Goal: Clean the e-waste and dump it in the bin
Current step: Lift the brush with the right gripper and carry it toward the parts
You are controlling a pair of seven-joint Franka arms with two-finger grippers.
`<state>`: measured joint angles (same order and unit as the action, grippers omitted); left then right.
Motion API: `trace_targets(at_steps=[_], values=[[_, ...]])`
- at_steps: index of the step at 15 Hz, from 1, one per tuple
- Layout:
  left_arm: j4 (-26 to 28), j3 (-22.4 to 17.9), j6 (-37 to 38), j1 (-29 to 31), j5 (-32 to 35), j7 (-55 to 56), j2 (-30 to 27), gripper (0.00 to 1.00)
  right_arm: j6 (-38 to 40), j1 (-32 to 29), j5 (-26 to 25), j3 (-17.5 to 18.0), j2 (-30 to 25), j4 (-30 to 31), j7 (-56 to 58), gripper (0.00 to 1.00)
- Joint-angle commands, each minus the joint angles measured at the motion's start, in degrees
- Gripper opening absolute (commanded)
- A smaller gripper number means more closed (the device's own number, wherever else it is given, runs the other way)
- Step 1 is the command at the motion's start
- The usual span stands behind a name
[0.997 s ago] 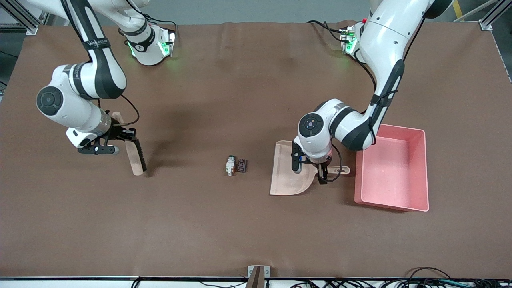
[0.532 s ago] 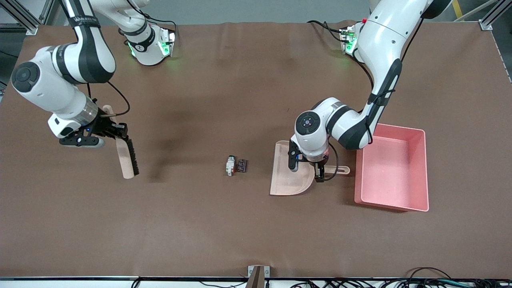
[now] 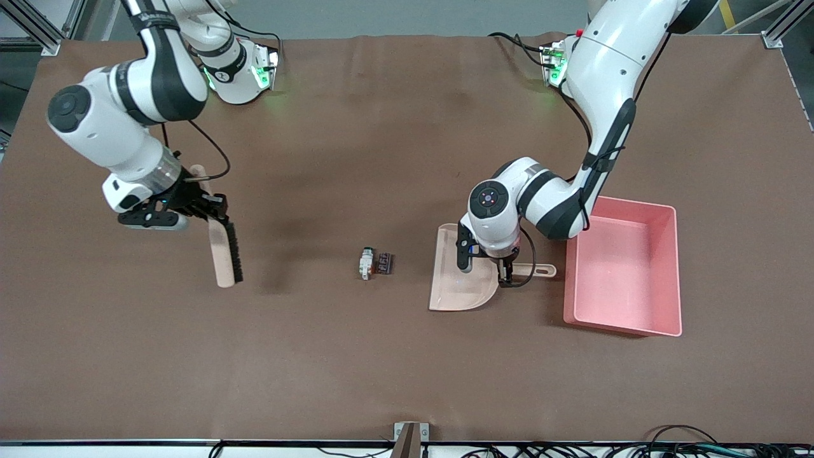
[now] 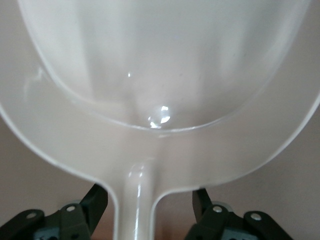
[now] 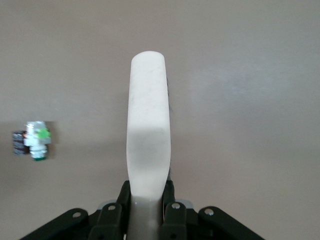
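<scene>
The e-waste, a whitish part [image 3: 365, 263] and a dark ribbed block [image 3: 384, 263], lies side by side mid-table; both also show in the right wrist view, the whitish part [image 5: 37, 140] and the dark block [image 5: 19, 142]. My right gripper [image 3: 206, 207] is shut on a beige brush [image 3: 224, 251] with black bristles, up over the table toward the right arm's end; in the right wrist view the gripper [image 5: 147, 192] clamps the brush [image 5: 148, 125]. My left gripper [image 3: 484, 268] is open astride the handle [image 4: 134, 200] of the beige dustpan [image 3: 455, 289], with gaps on both sides. The pink bin [image 3: 636, 267] stands beside the dustpan.
The brown table cover [image 3: 407, 369] runs to the front edge, where a small bracket [image 3: 410, 436] sits. The arm bases with green lights stand along the edge farthest from the front camera.
My right arm swung the brush toward its end of the table, then back toward the e-waste. My left gripper has shifted only slightly over the dustpan handle.
</scene>
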<state>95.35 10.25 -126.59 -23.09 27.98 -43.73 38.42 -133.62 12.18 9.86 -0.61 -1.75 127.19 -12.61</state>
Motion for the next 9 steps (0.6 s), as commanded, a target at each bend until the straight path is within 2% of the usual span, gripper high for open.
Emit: trace_targets(at_steps=[1, 9], values=[[-0.9, 0.6, -0.1, 0.7, -3.2, -2.0, 0.5, 0.77, -4.4, 3.8, 0.8, -0.3, -0.5, 1.1, -5.7, 0.01], [-0.8, 0.6, -0.1, 1.6, -4.3, -6.6, -0.1, 0.75, -21.7, 16.6, 0.6, -0.4, 10.5, 0.3, -22.3, 0.01]])
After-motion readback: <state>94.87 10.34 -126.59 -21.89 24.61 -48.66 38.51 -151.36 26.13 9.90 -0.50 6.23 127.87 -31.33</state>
